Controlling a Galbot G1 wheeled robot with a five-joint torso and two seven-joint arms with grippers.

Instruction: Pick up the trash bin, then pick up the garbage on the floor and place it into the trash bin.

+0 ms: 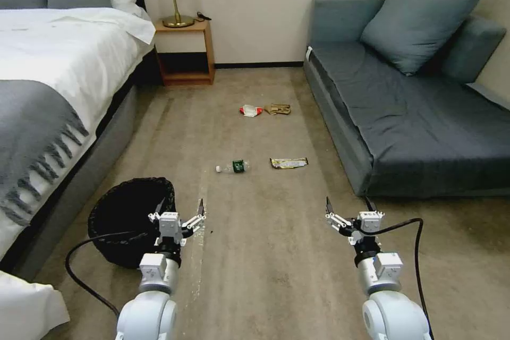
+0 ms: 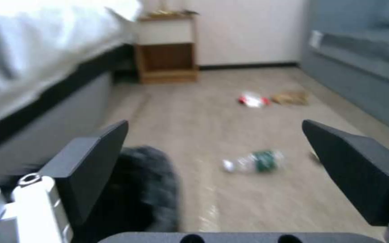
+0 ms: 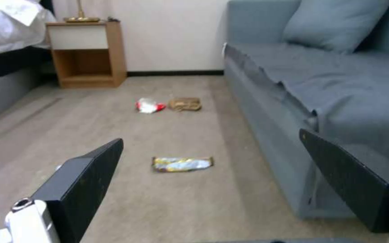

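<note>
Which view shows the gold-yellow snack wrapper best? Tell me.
The right wrist view: the snack wrapper lies whole and close on the carpet. The head view shows it smaller; in the left wrist view, a finger mostly hides it.

trash bin (image 1: 119, 218): black, with a black bag liner
bottle (image 1: 234, 167): clear, green label, white cap
snack wrapper (image 1: 288, 162): gold-yellow
packet (image 1: 250, 110): red and white
paper scrap (image 1: 278, 109): brown
my fingers (image 2: 91, 165): black
carpet (image 1: 255, 255): beige
sofa (image 1: 425, 117): blue-grey
bed (image 1: 48, 90): white sheets, grey fringed throw
nightstand (image 1: 186, 53): light brown wood
lamp (image 1: 175, 5): brass-gold stem and base
</note>
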